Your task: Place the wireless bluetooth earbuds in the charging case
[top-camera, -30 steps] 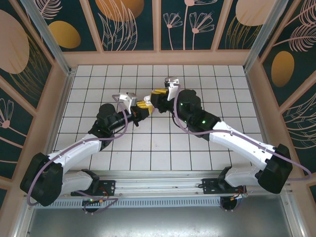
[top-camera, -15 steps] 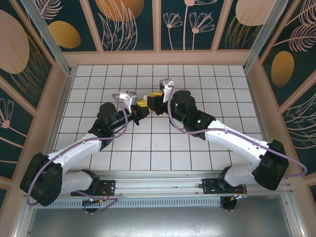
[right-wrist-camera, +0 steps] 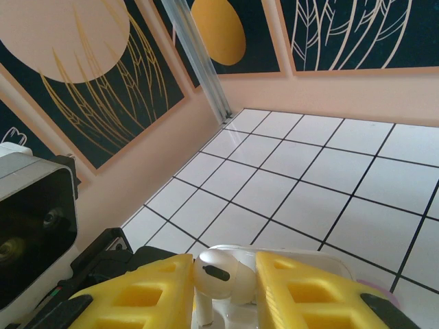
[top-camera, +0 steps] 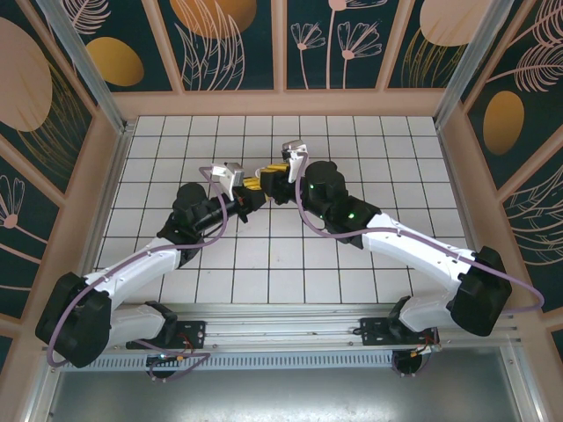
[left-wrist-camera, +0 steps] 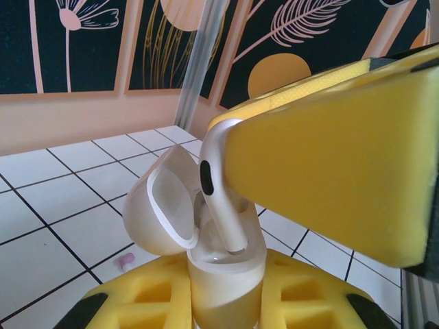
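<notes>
Closest to our left wrist camera, we see the left pincer clenched on the white charging case. The case stands upright between its yellow pads, with the lid hinged open to one side. Just above it, the right pincer grips a white earbud by its head. The stem reaches down into the open case, though we cannot tell whether it is seated. A broad yellow finger of that pincer blocks our sight of the case's far side. On the worktop, below the open lid, lies a small pale purple object. From above, both pincers meet over the white tiles near the worktop's middle, with the arms angled inward. Farther off stand an aluminium post and dark leaf-patterned wall panels.
</notes>
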`<state>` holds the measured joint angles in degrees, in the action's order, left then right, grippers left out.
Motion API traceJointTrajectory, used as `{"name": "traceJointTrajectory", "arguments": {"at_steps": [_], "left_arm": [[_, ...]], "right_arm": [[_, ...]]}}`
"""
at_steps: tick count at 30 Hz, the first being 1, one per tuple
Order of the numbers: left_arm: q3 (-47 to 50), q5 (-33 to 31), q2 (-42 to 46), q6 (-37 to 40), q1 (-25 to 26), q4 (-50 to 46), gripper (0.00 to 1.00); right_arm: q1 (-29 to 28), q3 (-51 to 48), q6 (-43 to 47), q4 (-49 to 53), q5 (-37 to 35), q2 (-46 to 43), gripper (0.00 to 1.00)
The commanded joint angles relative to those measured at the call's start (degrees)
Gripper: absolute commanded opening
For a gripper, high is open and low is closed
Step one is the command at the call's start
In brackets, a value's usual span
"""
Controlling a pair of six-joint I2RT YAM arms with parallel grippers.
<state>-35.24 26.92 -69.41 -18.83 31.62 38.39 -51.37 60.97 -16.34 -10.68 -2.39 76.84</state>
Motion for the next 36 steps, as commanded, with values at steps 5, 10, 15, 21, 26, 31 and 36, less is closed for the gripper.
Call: {"name": "traceJointTrajectory", "arguments": {"at_steps": [5, 10, 15, 21, 26, 31, 36], "left_arm": [[0.2, 2.0, 2.5, -0.2, 0.4, 4.8, 0.0], [0.1, 2.9, 2.5, 0.0, 0.4, 6.1, 0.0], [1.0, 3.1, 2.9, -0.3, 0.4, 7.8, 0.0], [1.4, 2.3, 3.8, 0.0, 0.4, 8.3, 0.0], [1.2, 1.7, 3.9, 0.2, 0.3, 8.6, 0.0], [1.2, 1.5, 3.8, 0.4, 0.4, 8.8, 0.0], [1.2, 1.2, 3.8, 0.6, 0.3, 9.0, 0.0]], "right_arm": [[-0.5, -1.9, 2.1, -3.4, -0.7, -0.6, 0.29], [-0.7, -3.3, 2.6, -4.0, -1.2, -0.6, 0.29], [-1.2, -3.9, 4.0, -4.2, -1.2, -0.9, 0.29], [-2.0, -5.9, 6.5, -5.7, 0.0, -1.9, 0.29], [-2.2, -7.4, 8.0, -7.0, 1.0, -2.8, 0.29], [-2.3, -8.0, 8.5, -7.3, 1.3, -3.4, 0.27], [-2.3, -8.7, 8.5, -8.0, 4.5, -3.9, 0.26]]}}
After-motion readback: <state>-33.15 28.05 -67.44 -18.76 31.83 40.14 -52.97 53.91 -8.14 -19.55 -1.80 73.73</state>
